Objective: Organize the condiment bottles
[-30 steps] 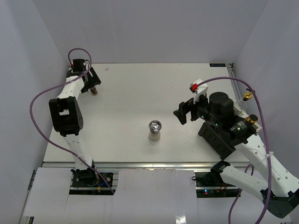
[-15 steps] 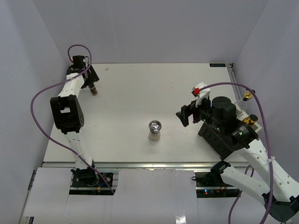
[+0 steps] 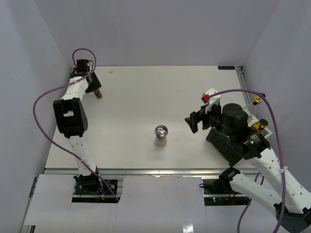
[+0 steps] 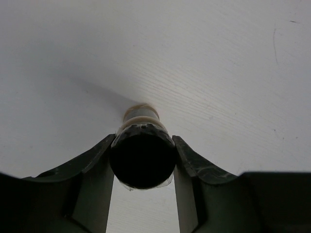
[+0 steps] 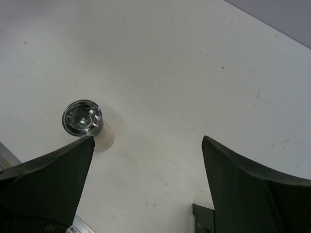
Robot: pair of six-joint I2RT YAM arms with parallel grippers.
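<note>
While the left gripper (image 4: 143,145) in the far-left corner pinches a small dark jar (image 4: 142,154) by its black cap, the chrome-topped shaker (image 3: 161,135) stands loose in the middle near the right gripper (image 5: 146,145), which is spread wide and empty, and the gold-spouted bottle (image 3: 257,100) and a dark-capped bottle (image 3: 263,124) stand at the far right, so the sorting looks about half done.

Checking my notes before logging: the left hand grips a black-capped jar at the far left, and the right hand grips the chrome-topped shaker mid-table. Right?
No: the right hand is open and empty; the chrome-topped shaker stands free, as the right wrist view shows. The left hand grips the black-capped jar.
</note>
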